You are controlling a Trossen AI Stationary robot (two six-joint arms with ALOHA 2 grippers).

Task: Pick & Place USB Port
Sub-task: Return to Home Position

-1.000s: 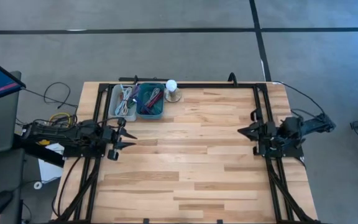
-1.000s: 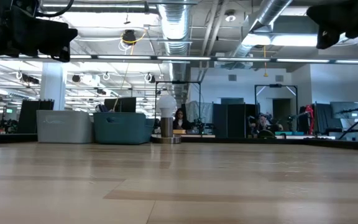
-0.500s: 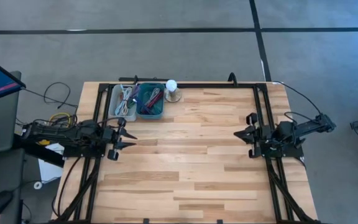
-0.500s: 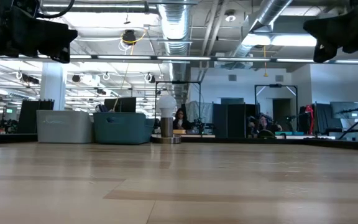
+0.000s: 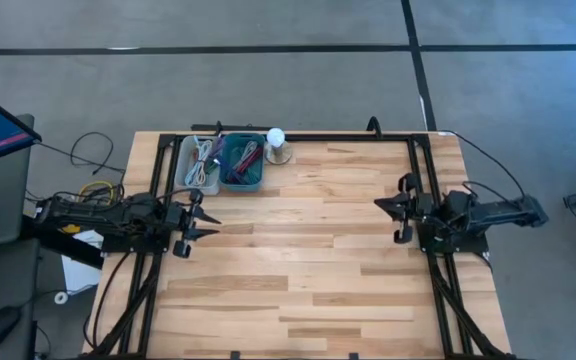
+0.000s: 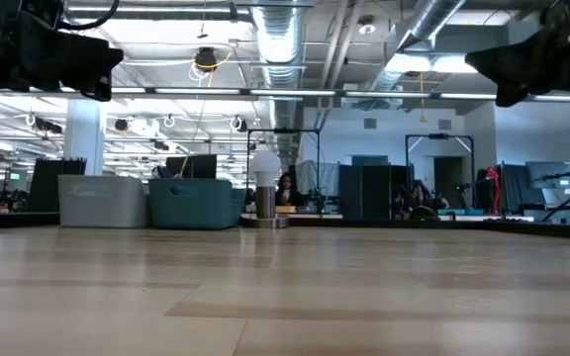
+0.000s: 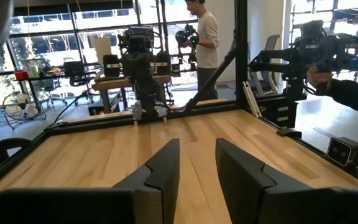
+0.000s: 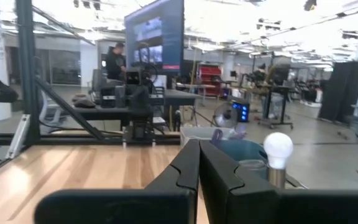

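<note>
Stock on the pale wooden plank tabletop (image 5: 308, 270): two pincers, two bins, one lamp.

- Left pincer (image 7: 196, 149): released and empty, held above the boards left of the blue bin and nearer the front edge. Judged parked, as no loose cable lay out.
- Gray rectangular plastic bin (image 5: 196, 165): against the blue bin's left side, holding pale charger cables, tangled and uncountable.
- Blue rectangular plastic bin (image 5: 244, 163): at the rear edge, holding purple patterned charger cables, also uncountable.
- White bulb lamp on a short stand (image 5: 277, 142): just beside the blue bin's right side.
- Right pincer (image 8: 199, 152): clenched on nothing, well apart to the blue bin's right, judged retiring to rest.
</note>
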